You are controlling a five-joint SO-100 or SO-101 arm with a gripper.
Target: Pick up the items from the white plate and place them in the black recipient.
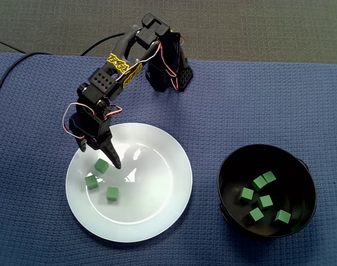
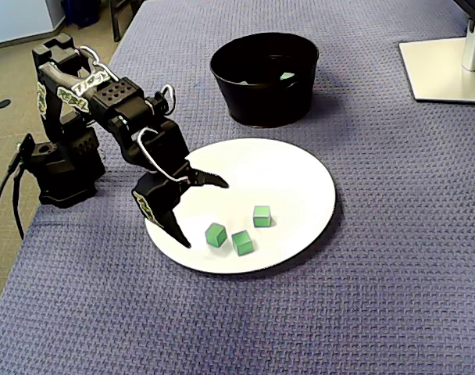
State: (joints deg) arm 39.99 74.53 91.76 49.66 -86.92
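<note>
Your gripper hangs wide open and empty over the 9 o'clock side of the white plate in a fixed view, just above three green cubes. The black bowl, at the plate's 3 o'clock, holds six more.

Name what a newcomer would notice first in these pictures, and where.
Three green cubes lie on the white plate, on its left side in a fixed view. The black pincer hangs open close by them. To the right, a black bowl holds six more cubes.
</note>
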